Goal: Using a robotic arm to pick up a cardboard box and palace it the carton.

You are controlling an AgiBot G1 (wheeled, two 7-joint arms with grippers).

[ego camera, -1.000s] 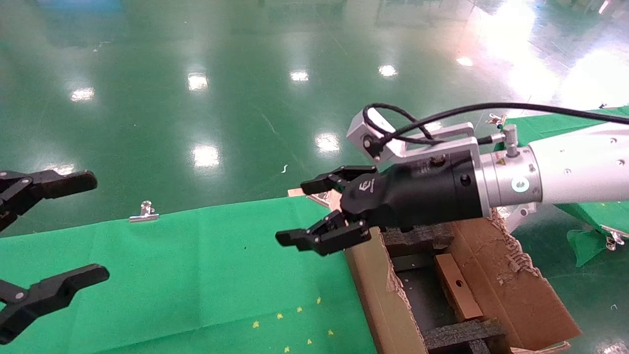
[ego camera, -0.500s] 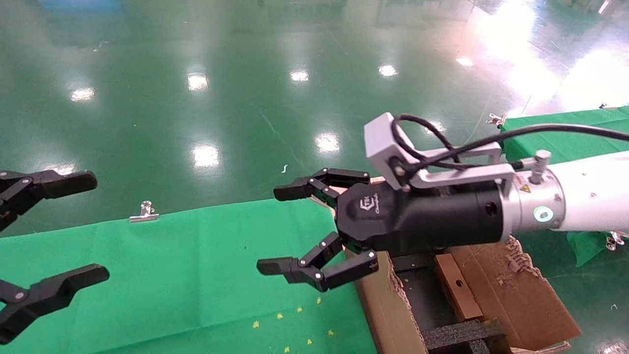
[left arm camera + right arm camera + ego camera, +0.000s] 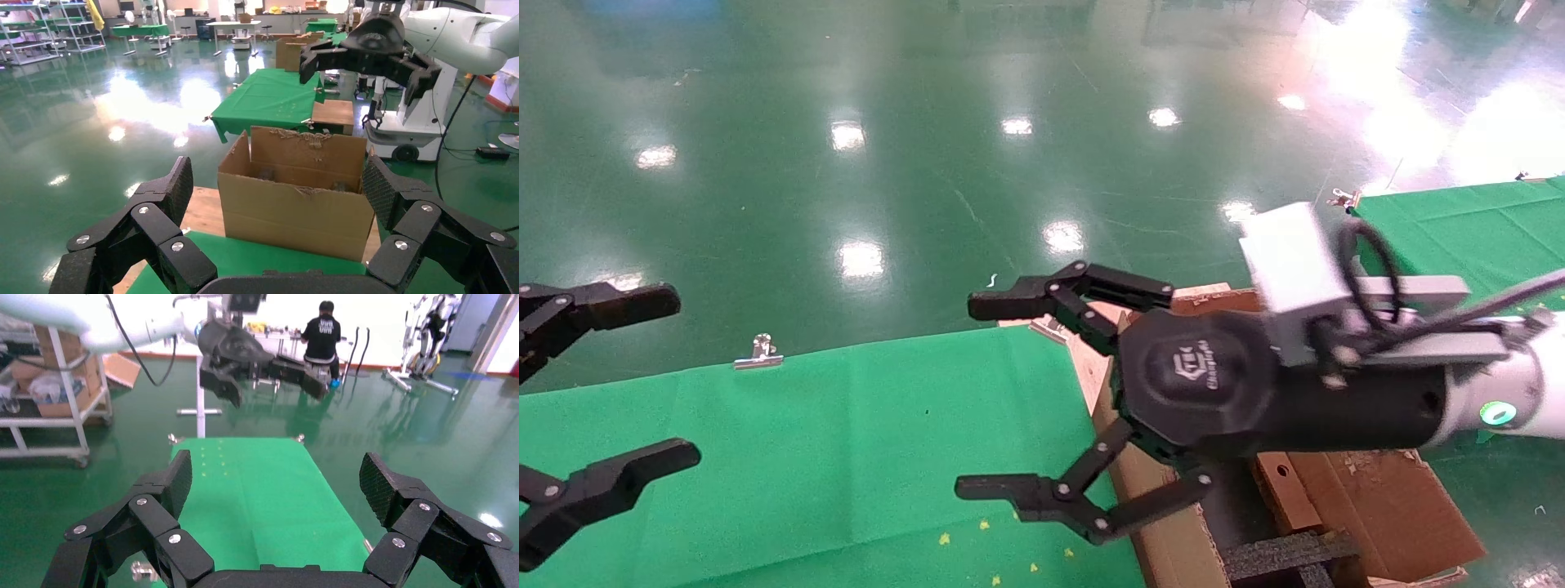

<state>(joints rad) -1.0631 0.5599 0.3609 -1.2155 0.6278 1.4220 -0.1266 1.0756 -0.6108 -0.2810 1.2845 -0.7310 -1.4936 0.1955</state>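
Right gripper (image 3: 1009, 400): fingers spread wide, empty, raised over the green table's (image 3: 805, 441) right edge. Cardboard box (image 3: 1277, 486): lies inside the carton (image 3: 1164, 531), below and behind the gripper's body, apart from the fingers. Left gripper (image 3: 609, 384): spread, empty, at the table's left edge.

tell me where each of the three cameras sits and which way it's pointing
Head view: on the robot's head, looking forward and down at the green table and carton; both hands show, right hand open over the table edge, left hand open and parked.
Left wrist view: behind the left hand, facing the carton.
Right wrist view: behind the right hand, facing along the green table.
Shared: each wrist view shows the other arm's hand farther off.
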